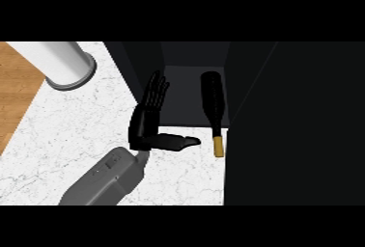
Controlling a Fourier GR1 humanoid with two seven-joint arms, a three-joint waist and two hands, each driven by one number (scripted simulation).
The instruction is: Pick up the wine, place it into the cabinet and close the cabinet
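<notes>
- Head view is showing the wine (212, 99) lying mostly inside the cabinet (292, 120), neck jutting over the counter (64, 125).
- Left hand (149, 116) is hovering beside it, fingers (155, 89) straight, released.
- Glass is probably heavy, slippery, fragile; gripping the body looks safest.

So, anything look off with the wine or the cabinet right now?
Yes: the wine bottle lies on its side in the open cabinet, its yellow-capped neck poking past the front edge. Left hand open beside it.

Dark wine bottle (212, 99) (yellow-capped neck) lying flat, base inside open dark cabinet (192, 58); neck over the counter
</notes>
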